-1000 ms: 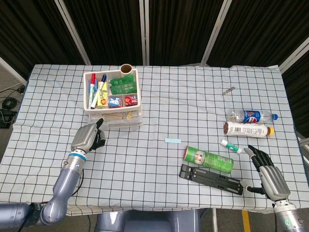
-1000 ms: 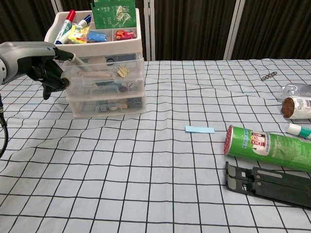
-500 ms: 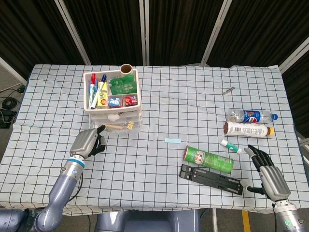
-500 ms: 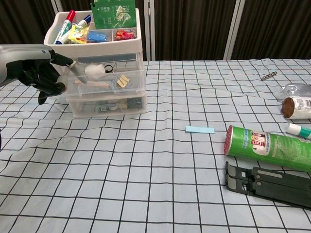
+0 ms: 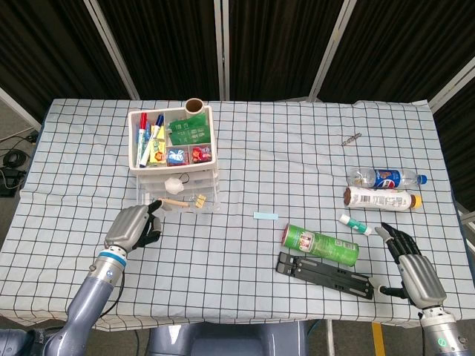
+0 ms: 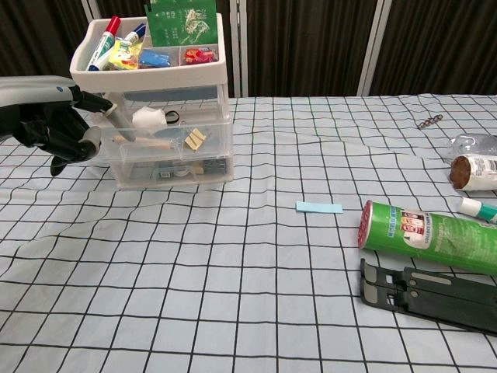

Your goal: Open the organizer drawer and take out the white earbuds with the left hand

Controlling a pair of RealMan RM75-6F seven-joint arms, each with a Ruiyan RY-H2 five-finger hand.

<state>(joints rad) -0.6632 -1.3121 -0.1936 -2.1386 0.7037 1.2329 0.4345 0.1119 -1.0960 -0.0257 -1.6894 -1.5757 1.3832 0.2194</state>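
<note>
The white three-drawer organizer (image 5: 210,141) (image 6: 223,81) stands at the table's back left, its top tray full of markers and packets. Its top clear drawer (image 5: 210,204) (image 6: 211,146) is pulled out toward me. Inside it lie the white earbuds (image 5: 174,183) (image 6: 147,120), a black ring and small wooden pieces. My left hand (image 5: 133,226) (image 6: 54,124) is curled at the drawer's front left corner, one finger hooked over its rim. At the front right edge of the table my right hand (image 5: 412,267) rests with its fingers spread and holds nothing.
A green can (image 5: 320,245) (image 6: 427,237) lies above a black folding stand (image 5: 325,274) (image 6: 431,295). Two bottles (image 5: 386,178) (image 5: 378,199) and a small tube (image 5: 355,224) lie at the right. A pale blue strip (image 5: 265,216) (image 6: 318,207) sits mid-table.
My left hand has drawn back toward me, and the top drawer slid out with it. The white earbuds have come into sight. The right hand has not moved.
</note>
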